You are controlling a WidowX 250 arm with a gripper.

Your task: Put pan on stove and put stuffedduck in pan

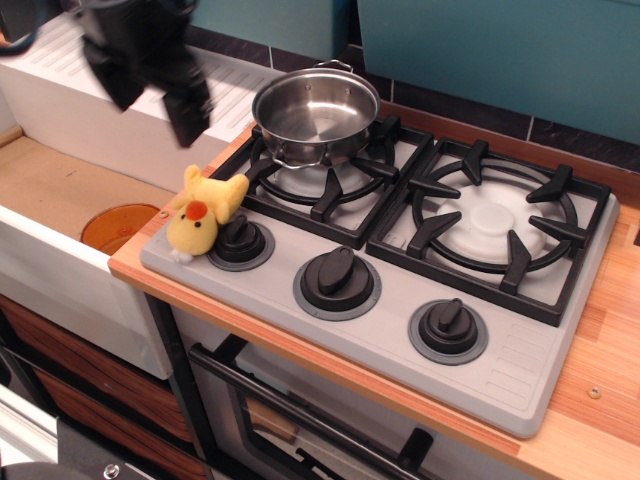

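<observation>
Even bright light, motion-blurred pincer (150, 95)

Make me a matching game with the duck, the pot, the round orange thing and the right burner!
Things:
1. stuffed duck
2. steel pot
3. orange disc
4. right burner

Places or states:
A. down in the sink
B. bare, nothing on it
C. on the left burner grate
D. at the stove's left edge, beside a knob

Pairs: 1-D, 2-C, 3-A, 4-B

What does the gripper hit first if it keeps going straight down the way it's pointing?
Probably the stuffedduck, or the stove edge beside it. The gripper points down-right toward it, blurred; depth is unclear, so it may land on the sink side.
</observation>
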